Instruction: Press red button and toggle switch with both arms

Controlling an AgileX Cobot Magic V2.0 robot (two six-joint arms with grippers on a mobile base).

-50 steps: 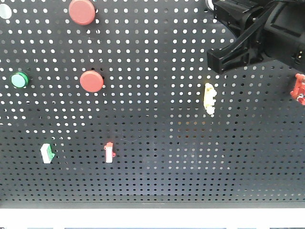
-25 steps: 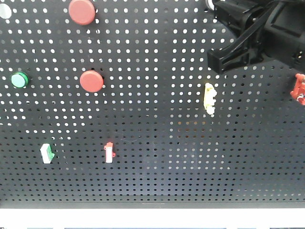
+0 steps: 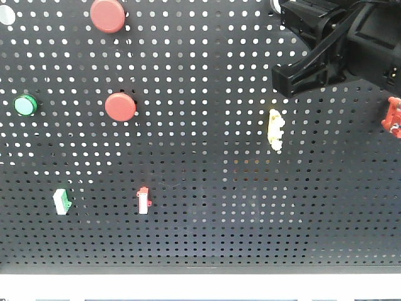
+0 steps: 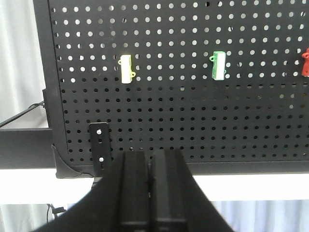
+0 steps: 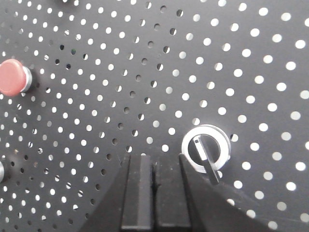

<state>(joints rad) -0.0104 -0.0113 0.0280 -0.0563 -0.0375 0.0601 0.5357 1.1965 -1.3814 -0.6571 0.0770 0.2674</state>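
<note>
In the right wrist view the toggle switch (image 5: pixel 206 149), a black lever in a silver collar, sits on the pegboard just right of my shut right gripper (image 5: pixel 155 162). The lever slants down beside the right finger; whether they touch I cannot tell. A red button (image 5: pixel 13 77) shows far left. From the front, two red buttons (image 3: pixel 120 107) (image 3: pixel 108 15) sit at the upper left, and the right gripper (image 3: pixel 285 80) is at the top right, hiding the switch. My left gripper (image 4: pixel 150 159) is shut and empty, in front of the board's lower part.
A green button (image 3: pixel 25 105) sits at the left edge. Yellow clip (image 3: pixel 274 130) hangs under the right arm, red clip (image 3: pixel 393 116) at the right edge. Small green-white (image 3: pixel 61 202) and red-white (image 3: pixel 143 200) pieces sit lower left. The left wrist view shows a bracket (image 4: pixel 99 150).
</note>
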